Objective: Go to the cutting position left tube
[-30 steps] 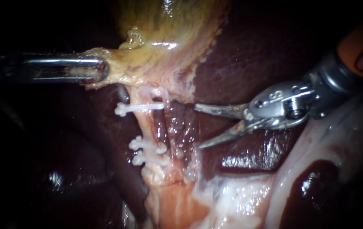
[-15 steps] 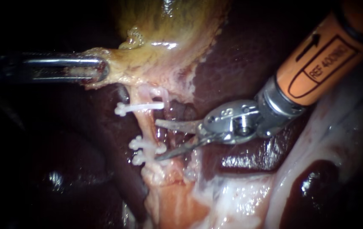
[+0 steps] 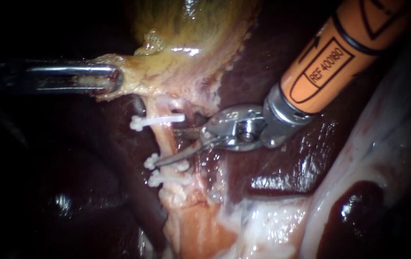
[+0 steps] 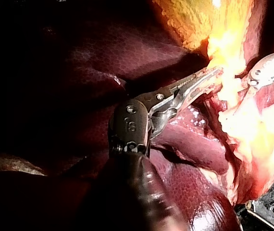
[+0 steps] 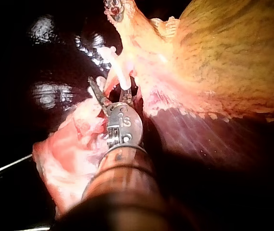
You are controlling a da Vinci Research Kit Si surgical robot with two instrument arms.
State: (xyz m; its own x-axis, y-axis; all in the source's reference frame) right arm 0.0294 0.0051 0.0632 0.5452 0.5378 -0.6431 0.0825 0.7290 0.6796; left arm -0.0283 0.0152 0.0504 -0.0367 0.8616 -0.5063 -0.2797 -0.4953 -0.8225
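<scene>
Left tube sits mid-scene below the gallbladder, upper clip above and lower clips beneath; long axis near upright in the endoscope view, top end at the gallbladder neck, foot leaning slightly right. Right instrument: claw apart, blades crosswise at the bare stretch between the clips; approach looks all but done, only fine seating left, nothing cut. Left instrument: claw clamped on the gallbladder's edge, pulling it sideways.
</scene>
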